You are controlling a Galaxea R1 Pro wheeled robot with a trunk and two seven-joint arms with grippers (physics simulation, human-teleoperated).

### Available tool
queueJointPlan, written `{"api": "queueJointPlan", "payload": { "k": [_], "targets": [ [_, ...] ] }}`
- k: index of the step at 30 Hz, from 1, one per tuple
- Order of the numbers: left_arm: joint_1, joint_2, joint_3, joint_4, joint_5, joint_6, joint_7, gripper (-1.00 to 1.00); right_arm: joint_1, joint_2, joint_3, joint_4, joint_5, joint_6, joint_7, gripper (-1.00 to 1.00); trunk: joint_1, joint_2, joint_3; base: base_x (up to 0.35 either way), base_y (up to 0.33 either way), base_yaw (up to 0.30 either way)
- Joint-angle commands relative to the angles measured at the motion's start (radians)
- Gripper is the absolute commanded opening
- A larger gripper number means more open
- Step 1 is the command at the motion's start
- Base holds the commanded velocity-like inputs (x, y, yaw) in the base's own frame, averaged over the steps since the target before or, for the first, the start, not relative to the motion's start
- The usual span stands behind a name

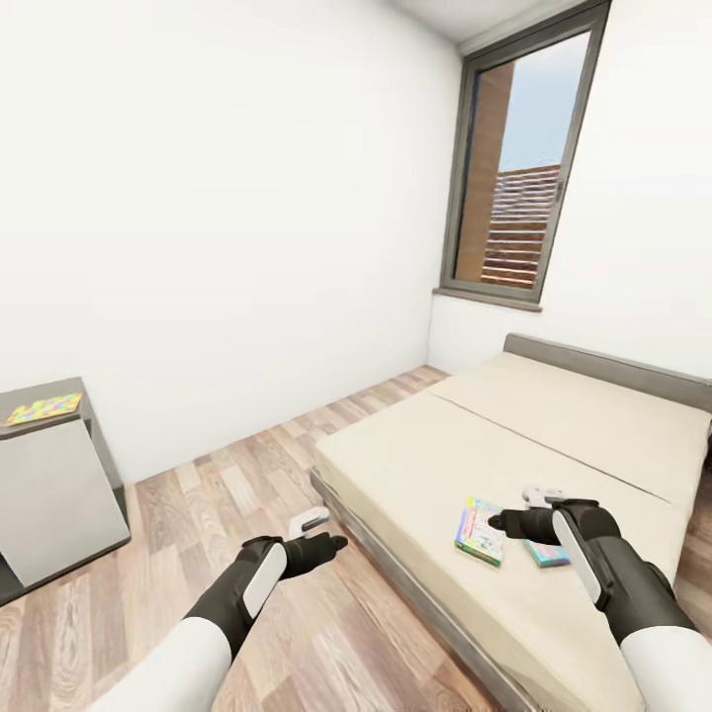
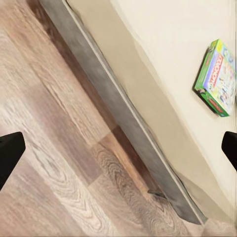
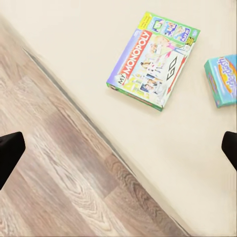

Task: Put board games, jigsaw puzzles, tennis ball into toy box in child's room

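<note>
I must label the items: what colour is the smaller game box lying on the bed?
Teal with a pale blue cover, best seen in the right wrist view: the smaller game box.

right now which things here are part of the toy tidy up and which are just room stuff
Job:
- Monopoly board game on the bed
- smaller teal board game beside it, also on the bed
- jigsaw puzzle on the table

Just there:
- window
- wooden floor

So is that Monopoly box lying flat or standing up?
Lying flat: the Monopoly box rests cover-up on the bed, its printed face fully visible.
</note>
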Motion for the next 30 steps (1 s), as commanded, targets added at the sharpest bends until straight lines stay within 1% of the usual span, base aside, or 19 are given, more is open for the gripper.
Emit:
{"api": "queueJointPlan", "payload": {
  "k": [1, 7, 14, 16, 17, 19, 20, 22, 23, 24, 25, 27, 28, 30],
  "targets": [
    [0.0, 0.0, -0.001, -0.001, 0.001, 0.004, -0.001, 1.0, 0.0, 0.0, -0.001, -0.001, -0.001, 0.004, 0.003, 1.0, 0.0, -0.001, -0.002, 0.0, 0.0, -0.239],
    [-0.001, 0.001, 0.003, 0.0, 0.003, 0.006, -0.001, 1.0, 0.007, -0.002, -0.002, -0.014, -0.01, 0.004, 0.003, 1.0, 0.0, -0.001, -0.004, 0.0, 0.0, -0.146],
    [-0.002, 0.001, 0.004, 0.0, 0.003, 0.007, -0.002, 1.0, 0.007, -0.001, -0.005, -0.007, -0.03, 0.004, 0.003, 1.0, 0.0, -0.001, -0.005, 0.0, 0.0, -0.061],
    [-0.002, 0.001, 0.003, 0.0, 0.004, 0.006, -0.002, 1.0, 0.004, 0.0, -0.019, 0.026, -0.048, 0.005, 0.003, 1.0, 0.0, -0.001, -0.005, 0.011, 0.0, -0.03],
    [-0.002, 0.001, 0.003, 0.0, 0.004, 0.006, -0.002, 1.0, 0.004, 0.0, -0.019, 0.026, -0.048, 0.005, 0.003, 1.0, 0.0, -0.001, -0.005, 0.023, 0.0, -0.027],
    [-0.002, 0.002, 0.003, -0.001, 0.004, 0.004, -0.003, 1.0, -0.002, 0.0, -0.043, 0.073, -0.077, 0.004, 0.003, 1.0, 0.0, -0.001, -0.005, 0.091, 0.0, -0.019],
    [-0.002, 0.002, 0.003, -0.001, 0.004, 0.004, -0.003, 1.0, -0.002, 0.0, -0.043, 0.073, -0.077, 0.004, 0.003, 1.0, 0.0, -0.001, -0.005, 0.118, 0.0, -0.017],
    [-0.002, 0.002, 0.002, -0.005, 0.004, 0.003, -0.002, 1.0, -0.013, 0.001, -0.068, 0.12, -0.105, 0.0, 0.0, 1.0, 0.0, -0.001, -0.005, 0.18, 0.0, -0.012],
    [-0.002, 0.002, 0.002, -0.005, 0.004, 0.003, -0.002, 1.0, -0.013, 0.001, -0.068, 0.12, -0.105, 0.0, 0.0, 1.0, 0.0, -0.001, -0.005, 0.198, 0.0, -0.011],
    [-0.001, 0.002, 0.001, -0.01, 0.004, 0.002, -0.002, 1.0, -0.019, 0.001, -0.08, 0.14, -0.116, -0.004, -0.002, 1.0, 0.0, -0.001, -0.005, 0.226, 0.0, -0.009],
    [-0.001, 0.002, 0.001, -0.01, 0.004, 0.002, -0.002, 1.0, -0.019, 0.001, -0.08, 0.14, -0.116, -0.004, -0.002, 1.0, 0.0, -0.001, -0.005, 0.226, 0.0, -0.009],
    [0.0, 0.002, 0.0, -0.02, 0.004, 0.001, -0.002, 1.0, -0.029, 0.003, -0.103, 0.174, -0.132, -0.018, -0.005, 1.0, 0.0, -0.001, -0.005, 0.258, 0.0, -0.006],
    [0.0, 0.002, 0.0, -0.02, 0.004, 0.001, -0.002, 1.0, -0.029, 0.003, -0.103, 0.174, -0.132, -0.018, -0.005, 1.0, 0.0, -0.001, -0.005, 0.267, 0.0, -0.006],
    [0.001, 0.002, -0.001, -0.029, 0.004, 0.001, -0.002, 1.0, -0.035, 0.005, -0.122, 0.196, -0.142, -0.032, -0.004, 1.0, 0.0, -0.001, -0.005, 0.287, 0.0, -0.004]
  ]
}}
